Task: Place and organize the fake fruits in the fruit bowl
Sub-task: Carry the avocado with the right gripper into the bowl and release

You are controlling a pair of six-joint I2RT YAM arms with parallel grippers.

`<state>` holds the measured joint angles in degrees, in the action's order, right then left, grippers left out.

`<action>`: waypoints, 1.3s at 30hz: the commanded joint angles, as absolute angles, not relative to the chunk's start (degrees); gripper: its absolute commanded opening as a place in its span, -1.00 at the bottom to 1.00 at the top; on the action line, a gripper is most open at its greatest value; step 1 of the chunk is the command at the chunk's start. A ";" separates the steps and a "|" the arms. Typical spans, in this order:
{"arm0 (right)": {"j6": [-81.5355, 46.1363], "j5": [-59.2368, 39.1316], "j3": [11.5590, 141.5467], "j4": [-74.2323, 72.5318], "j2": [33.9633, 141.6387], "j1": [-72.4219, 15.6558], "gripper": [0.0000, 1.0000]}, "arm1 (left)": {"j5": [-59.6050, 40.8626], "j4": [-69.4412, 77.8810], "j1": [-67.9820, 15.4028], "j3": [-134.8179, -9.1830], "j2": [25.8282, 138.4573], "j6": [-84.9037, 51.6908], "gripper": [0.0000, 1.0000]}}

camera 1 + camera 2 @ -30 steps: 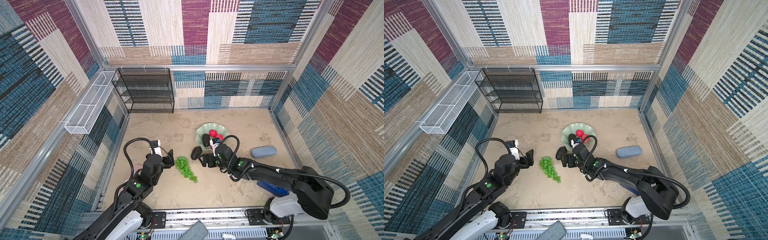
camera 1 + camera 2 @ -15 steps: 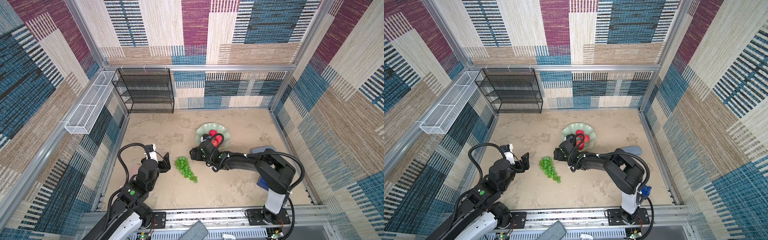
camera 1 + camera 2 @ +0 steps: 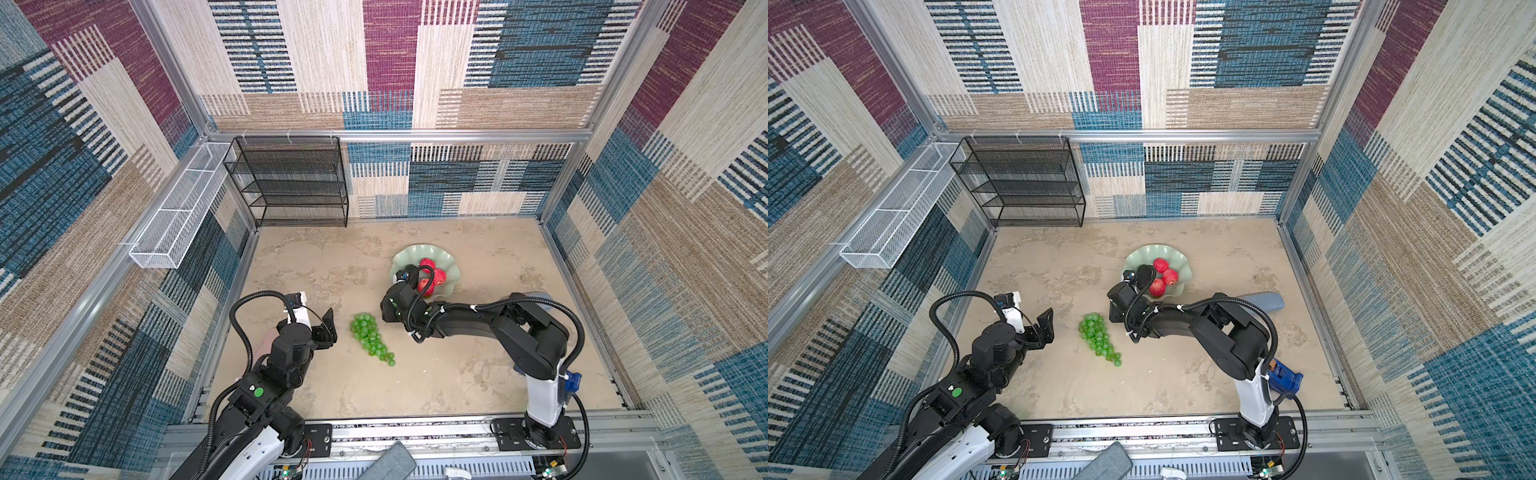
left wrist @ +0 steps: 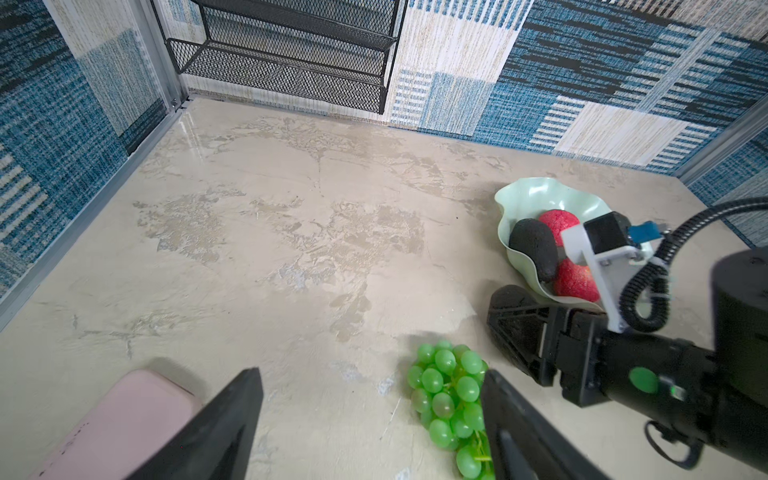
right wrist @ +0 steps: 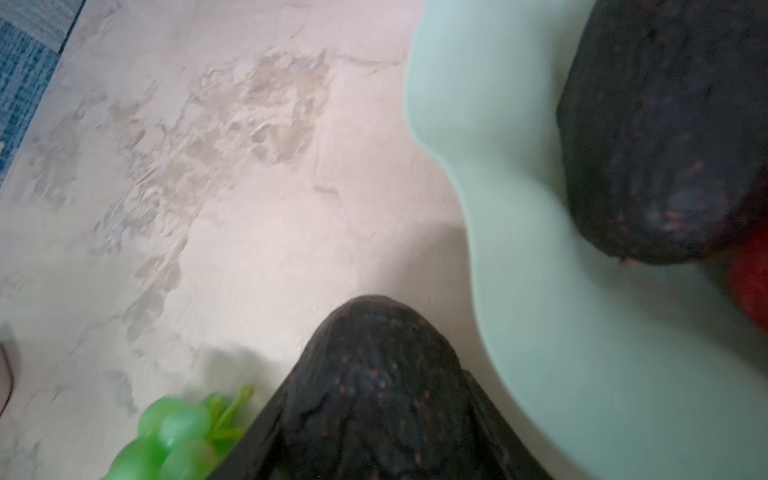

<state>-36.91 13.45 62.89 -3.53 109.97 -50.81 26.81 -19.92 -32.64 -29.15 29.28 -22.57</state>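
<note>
Left wrist view: the left gripper [image 4: 372, 376] was seen wide open and empty, with the grapes [image 4: 446, 395] lying beside one finger rather than between the two. In a top view the bunch's long axis was seen running diagonally toward the near edge. Just beyond it, the right gripper [image 3: 384, 311] was closed on the second avocado [image 5: 374, 395], narrow end pointing away from the wrist, just outside the bowl [image 3: 409, 253], where three apples [image 3: 1165, 276] and one avocado [image 4: 534, 249] were already laid.
</note>
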 commanded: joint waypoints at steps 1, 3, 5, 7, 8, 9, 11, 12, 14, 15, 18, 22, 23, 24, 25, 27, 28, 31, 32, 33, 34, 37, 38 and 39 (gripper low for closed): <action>-33.89 13.93 59.83 -4.57 103.62 -52.42 0.02 | 27.84 -18.84 -32.53 -29.62 29.48 -21.92 0.71; -34.19 11.84 56.41 -4.27 97.84 -52.55 0.01 | 27.86 -18.55 -32.52 -29.71 29.93 -21.59 0.71; -33.10 12.34 54.31 -2.33 91.75 -52.41 0.01 | 27.87 -18.29 -32.49 -30.09 30.50 -21.10 0.71; -30.33 14.14 54.42 0.78 87.66 -51.13 0.01 | 27.90 -18.63 -32.49 -30.70 31.05 -20.87 0.71; -28.62 14.69 54.99 1.88 86.13 -49.66 0.01 | 27.83 -18.81 -32.46 -30.95 31.29 -20.68 0.71; -26.96 14.72 55.40 2.61 85.30 -48.23 0.01 | 27.60 -18.72 -32.52 -31.09 31.51 -20.63 0.71; -24.18 14.24 56.44 2.84 84.90 -43.84 0.01 | 27.12 -18.78 -32.49 -31.29 31.89 -20.72 0.71; -23.05 13.48 56.96 2.53 85.38 -41.94 0.01 | 26.93 -18.85 -32.48 -31.29 31.93 -20.79 0.71; -20.85 12.35 58.63 1.64 87.63 -38.06 0.01 | 26.81 -19.61 -32.47 -31.51 31.83 -21.32 0.71; -20.09 12.16 59.30 1.19 88.99 -36.80 0.01 | 26.72 -19.91 -32.50 -31.55 31.67 -21.64 0.71; -18.21 10.67 62.23 -0.12 94.29 -33.63 0.01 | 26.59 -20.71 -32.52 -31.38 30.95 -22.31 0.71; -16.96 8.24 66.84 -0.89 102.60 -31.02 0.01 | 26.54 -21.79 -32.52 -31.46 29.99 -23.06 0.71; -16.96 7.88 67.42 -1.29 103.81 -30.71 0.01 | 26.50 -22.24 -32.48 -31.51 29.90 -23.13 0.71; -17.13 7.34 67.86 -1.98 104.83 -30.35 0.01 | 26.54 -22.60 -32.51 -31.60 29.76 -23.35 0.71; -17.11 6.84 68.35 -2.28 105.85 -30.09 0.02 | 26.50 -22.94 -32.51 -31.71 29.58 -23.50 0.71; -17.09 6.46 70.40 -1.27 107.97 -29.80 0.12 | 26.54 -23.29 -32.45 -31.64 29.29 -23.79 0.71; -16.97 6.59 71.40 -0.74 109.05 -29.72 0.20 | 26.59 -23.34 -32.51 -31.49 29.24 -23.90 0.71; -16.21 6.31 73.21 -0.18 110.79 -29.62 0.46 | 26.72 -23.14 -32.47 -31.29 29.26 -24.14 0.71; -15.95 6.33 73.75 0.18 110.91 -29.62 0.50 | 26.72 -23.04 -32.45 -31.29 29.35 -24.14 0.72; -15.67 6.41 74.25 0.61 110.68 -29.62 0.53 | 26.72 -22.96 -32.44 -31.37 29.49 -24.16 0.72; -15.43 6.67 74.44 0.75 109.98 -29.63 0.57 | 26.72 -22.86 -32.47 -31.46 29.60 -24.04 0.71; -14.91 7.34 73.75 1.04 106.38 -29.63 0.62 | 26.81 -22.46 -32.43 -31.64 29.94 -23.73 0.72; -14.81 6.88 73.18 1.11 104.82 -29.63 0.63 | 26.85 -22.31 -32.43 -31.70 30.00 -23.73 0.72; -14.51 5.60 72.02 0.97 102.93 -29.62 0.64 | 26.89 -22.14 -32.40 -31.66 30.20 -23.62 0.72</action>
